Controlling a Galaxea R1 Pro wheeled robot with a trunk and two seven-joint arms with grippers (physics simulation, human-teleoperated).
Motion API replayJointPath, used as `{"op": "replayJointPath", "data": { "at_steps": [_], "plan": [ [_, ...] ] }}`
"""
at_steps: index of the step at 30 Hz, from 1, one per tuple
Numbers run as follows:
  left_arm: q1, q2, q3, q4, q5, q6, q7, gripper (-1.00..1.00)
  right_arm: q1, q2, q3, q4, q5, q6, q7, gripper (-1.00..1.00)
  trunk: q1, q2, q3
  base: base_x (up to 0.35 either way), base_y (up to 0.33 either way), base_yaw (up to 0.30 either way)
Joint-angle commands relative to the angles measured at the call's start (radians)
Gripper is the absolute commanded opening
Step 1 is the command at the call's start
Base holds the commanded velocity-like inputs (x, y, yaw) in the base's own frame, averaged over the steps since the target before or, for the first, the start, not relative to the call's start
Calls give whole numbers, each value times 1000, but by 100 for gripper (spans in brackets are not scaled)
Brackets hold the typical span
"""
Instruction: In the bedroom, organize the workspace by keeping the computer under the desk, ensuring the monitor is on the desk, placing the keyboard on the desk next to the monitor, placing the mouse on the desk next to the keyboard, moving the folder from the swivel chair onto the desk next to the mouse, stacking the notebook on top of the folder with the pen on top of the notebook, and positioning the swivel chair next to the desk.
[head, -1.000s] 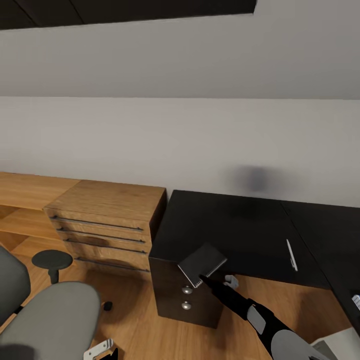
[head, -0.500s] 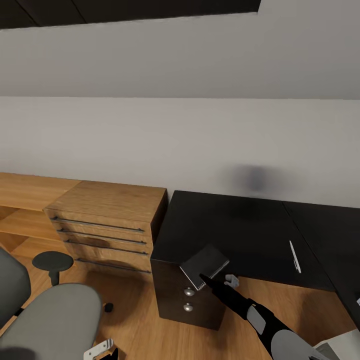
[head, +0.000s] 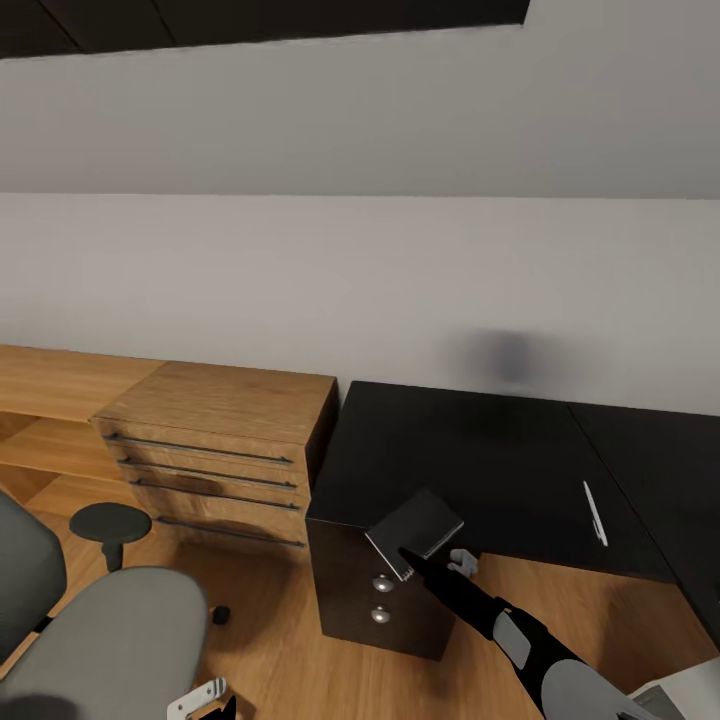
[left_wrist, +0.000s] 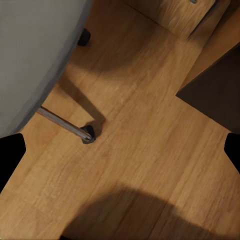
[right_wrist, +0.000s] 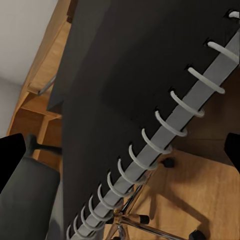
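Right gripper, seen from the head, is open at the grey notebook on the desk corner, the pen lying well apart. Its wrist camera shows the notebook's spiral binding: an edge-only pinch could let it slip floorward. Left gripper's opening cannot be told above the floor beside the swivel chair.
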Motion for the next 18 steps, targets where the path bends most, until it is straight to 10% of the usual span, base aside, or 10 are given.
{"op": "replayJointPath", "data": {
  "at_steps": [1, 18],
  "plan": [
    [0, 0, -3, 0, 9, -3, 3, 100, 0, 0, 0, 0, -9, 10, 2, 100, 0, -1, -1, 0, 36, 0],
    [0, 0, -3, 0, 9, -3, 3, 100, 0, 3, 0, 0, -8, 10, 2, 100, 0, -1, -1, 0, 6, 0]
  ]
}}
